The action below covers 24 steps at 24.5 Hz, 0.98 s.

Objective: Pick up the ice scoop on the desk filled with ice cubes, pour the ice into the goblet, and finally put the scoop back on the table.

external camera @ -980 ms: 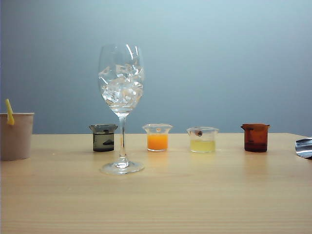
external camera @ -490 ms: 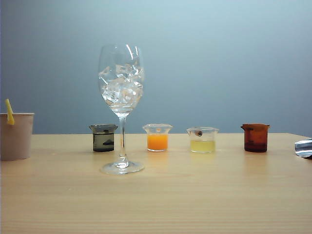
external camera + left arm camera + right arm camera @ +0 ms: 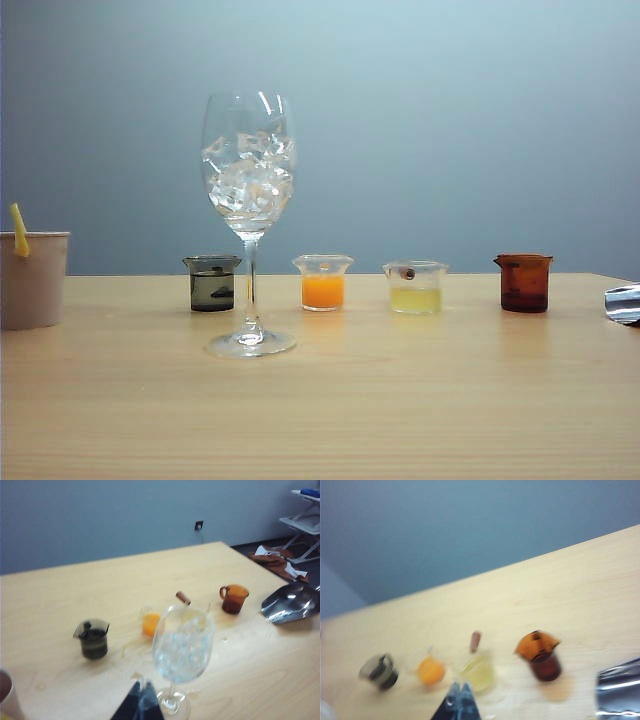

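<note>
The goblet (image 3: 245, 115) stands upright on the left part of the table (image 3: 400, 400), its bowl holding several ice cubes (image 3: 248, 188). The ice scoop (image 3: 623, 303) lies on the desk at the far right edge, mostly cut off. The left wrist view shows it as the shiny scoop (image 3: 290, 602), empty and free of any gripper. My left gripper (image 3: 142, 692) hovers shut and empty, away from the goblet (image 3: 182, 645). My right gripper (image 3: 460, 690) is shut and empty, well away from the beakers and the scoop (image 3: 620, 690). Neither gripper shows in the exterior view.
A paper cup with a yellow straw (image 3: 33, 278) stands at the far left. Behind the goblet runs a row of small beakers: dark (image 3: 212, 283), orange (image 3: 323, 282), pale yellow (image 3: 416, 287) and brown (image 3: 524, 282). A rack (image 3: 305, 515) stands beyond the table's corner.
At the right edge of the exterior view the scoop has shifted slightly and settled. The goblet, ice and beakers have not moved.
</note>
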Each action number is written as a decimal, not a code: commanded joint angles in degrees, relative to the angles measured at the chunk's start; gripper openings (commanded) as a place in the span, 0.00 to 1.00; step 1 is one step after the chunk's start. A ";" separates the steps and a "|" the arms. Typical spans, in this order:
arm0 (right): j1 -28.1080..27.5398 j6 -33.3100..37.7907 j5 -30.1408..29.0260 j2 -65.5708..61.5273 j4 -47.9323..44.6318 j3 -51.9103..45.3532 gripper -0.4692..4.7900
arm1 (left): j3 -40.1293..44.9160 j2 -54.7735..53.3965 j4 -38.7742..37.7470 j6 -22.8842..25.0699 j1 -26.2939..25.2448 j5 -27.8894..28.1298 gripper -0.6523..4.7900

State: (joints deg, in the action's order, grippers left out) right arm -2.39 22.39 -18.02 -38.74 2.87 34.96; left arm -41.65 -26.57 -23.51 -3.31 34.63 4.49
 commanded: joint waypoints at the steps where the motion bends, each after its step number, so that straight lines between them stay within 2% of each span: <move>1: 6.03 -5.75 6.49 1.49 1.73 0.17 0.08 | 2.45 3.48 2.43 -0.35 0.09 0.46 0.11; 6: 16.59 -10.45 15.63 1.70 4.44 -0.85 0.08 | 8.59 8.98 5.27 -0.42 0.09 0.70 0.11; 7: 17.84 -10.69 15.98 1.75 3.72 -1.51 0.08 | 9.86 9.99 5.92 -0.42 0.09 0.68 0.11; 12: 25.42 -10.86 18.56 2.62 -7.82 -11.93 0.08 | 18.43 13.07 13.09 -3.15 0.11 0.46 0.11; 17: 27.28 -10.82 18.51 2.82 -16.72 -21.18 0.08 | 24.94 13.05 16.96 -3.17 0.13 0.46 0.11; 24: 27.28 -10.40 18.05 3.15 -16.83 -27.02 0.08 | 32.26 13.07 17.68 -3.17 0.11 0.46 0.11</move>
State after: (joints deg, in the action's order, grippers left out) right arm 24.88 11.90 0.34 -35.77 -12.64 8.54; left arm -9.91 -13.58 -7.25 -6.28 34.68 4.99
